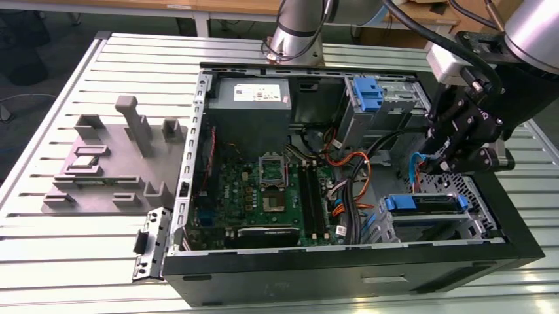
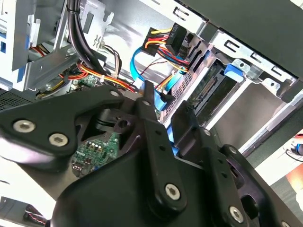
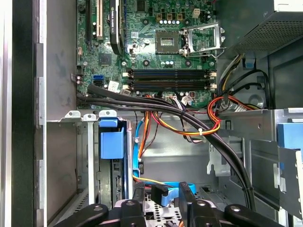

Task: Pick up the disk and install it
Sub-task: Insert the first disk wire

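cable, thin blue cable with a plug: seen as a blue strip, between the narrowly parted fingers of the black gripper (image 3: 165,191). it is inside the open black computer case (image 1: 349,275), near the metal drive cage (image 3: 85,142), with orange and black cables (image 3: 189,118) nearby.

Here's the bench: a pale metal table (image 1: 78,261) of long grooved slats runs right across the frame, with glare washing its lower left corner bright. Along the top edge wooden desks (image 1: 175,5) line up, one white leg (image 1: 203,25) dropping down. In the upper left, dark grey floor (image 1: 83,19) opens out, and a black shape (image 1: 22,49) sits there in shadow. I can't tell what it is.
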You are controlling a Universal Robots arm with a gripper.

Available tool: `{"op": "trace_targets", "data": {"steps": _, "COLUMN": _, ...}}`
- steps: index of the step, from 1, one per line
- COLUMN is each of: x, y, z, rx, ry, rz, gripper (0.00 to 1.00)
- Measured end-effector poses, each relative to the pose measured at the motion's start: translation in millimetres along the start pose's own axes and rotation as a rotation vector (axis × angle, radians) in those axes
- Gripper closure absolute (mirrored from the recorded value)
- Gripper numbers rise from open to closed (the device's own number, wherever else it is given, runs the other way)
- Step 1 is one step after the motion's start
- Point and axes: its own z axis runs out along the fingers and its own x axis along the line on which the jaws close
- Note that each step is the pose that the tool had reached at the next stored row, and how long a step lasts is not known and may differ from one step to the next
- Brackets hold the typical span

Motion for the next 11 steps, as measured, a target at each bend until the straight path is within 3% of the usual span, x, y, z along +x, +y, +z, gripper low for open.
{"op": "trace_targets", "data": {"steps": 2, "x": 0.0, "y": 0.0, "z": 0.0, "rx": 0.0, "ry": 0.0, "rz": 0.0, "gripper": 0.6}}
{"op": "trace_targets", "data": {"steps": 3, "x": 0.0, "y": 0.0, "z": 0.0, "rx": 0.0001, "ry": 0.0, "rz": 0.0, "gripper": 0.66}}
{"op": "trace_targets", "data": {"steps": 9, "x": 0.1, "y": 0.0, "z": 0.0, "rx": 0.0, "ry": 0.0, "rz": 0.0, "gripper": 0.68}}
{"op": "trace_targets", "data": {"steps": 11, "x": 0.1, "y": 0.0, "z": 0.0, "rx": 0.0, "ry": 0.0, "rz": 0.0, "gripper": 0.8}}
